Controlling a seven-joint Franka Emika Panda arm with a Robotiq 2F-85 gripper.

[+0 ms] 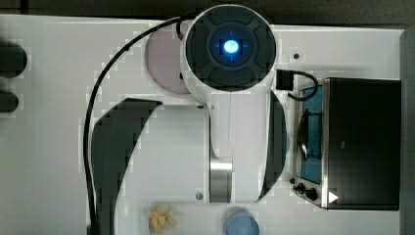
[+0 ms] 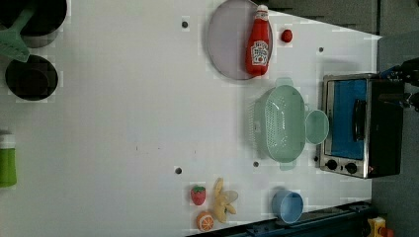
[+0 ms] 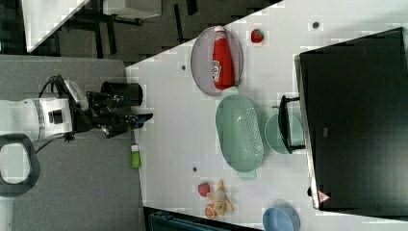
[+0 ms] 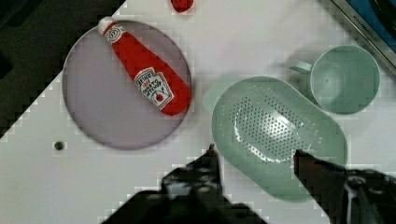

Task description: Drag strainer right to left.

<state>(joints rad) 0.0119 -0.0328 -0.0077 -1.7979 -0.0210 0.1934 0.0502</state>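
My fingers (image 4: pixel 254 156) stand apart with nothing between them, held above the tabletop (image 4: pixel 261 42). In the wrist view their two dark tips frame the strainer (image 4: pixel 275 135): one fingertip sits just off its rounded end, the other over the inside of its basket, and I cannot tell that either touches it. The strainer lies flat on the tabletop, open side up, its perforated bottom catching the light.

Beyond the strainer from my fingers stands the green mug (image 4: pixel 348 79), upright and just beside the strainer's far rim, with the toaster oven (image 2: pixel 360 126) right behind it. Off to the side of my fingers lies the lilac plate (image 4: pixel 105 116), close to the strainer's end tab, with the ketchup bottle (image 4: pixel 149 79) on its side across it. A small strawberry (image 4: pixel 182 3) sits past the plate. In the right view my fingers (image 3: pixel 139 118) hang well clear of the strainer (image 3: pixel 239 132).
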